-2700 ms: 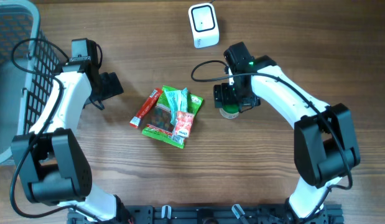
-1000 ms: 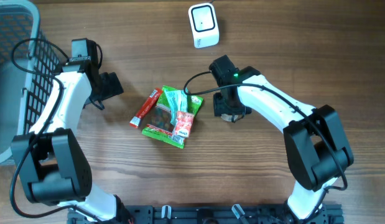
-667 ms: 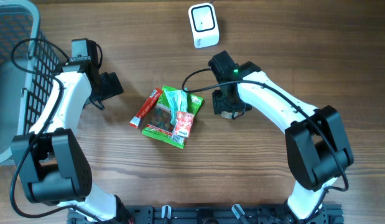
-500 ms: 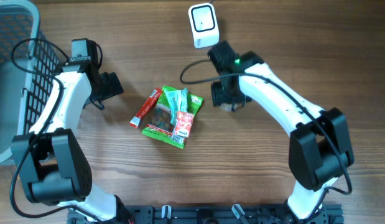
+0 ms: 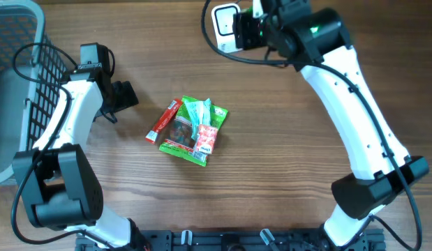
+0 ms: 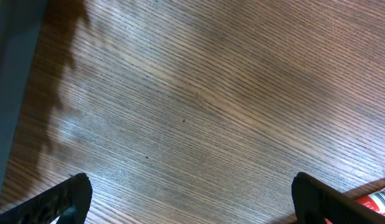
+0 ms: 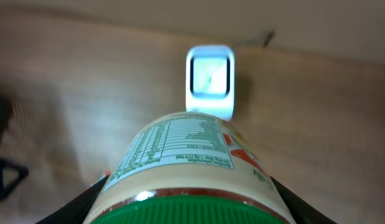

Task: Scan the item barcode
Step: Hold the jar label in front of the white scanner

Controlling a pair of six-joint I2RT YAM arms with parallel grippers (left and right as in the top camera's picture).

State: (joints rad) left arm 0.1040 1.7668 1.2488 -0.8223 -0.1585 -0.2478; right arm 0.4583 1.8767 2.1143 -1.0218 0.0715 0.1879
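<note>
overhead straight down on table (image 5: 285, 174); left wrist close above it; right wrist toward scanner (image 7: 209, 81), shared with overhead

Wood-grain table (image 5: 285, 174); grey mesh basket (image 5: 13, 42) at left edge; soft, possibly overhead, light.

Bare desk (image 5: 271, 167) opens wide from 4 to 7 o'clock, and between the snack packets (image 5: 193, 129) (a low heap at centre) and the right arm (image 5: 355, 118), which slants from 5 up to 12. The basket (image 5: 24, 42) walls off 9 to 10. The scanner (image 5: 222, 21) at 12 is crowded by the held jar (image 7: 186, 162).
</note>
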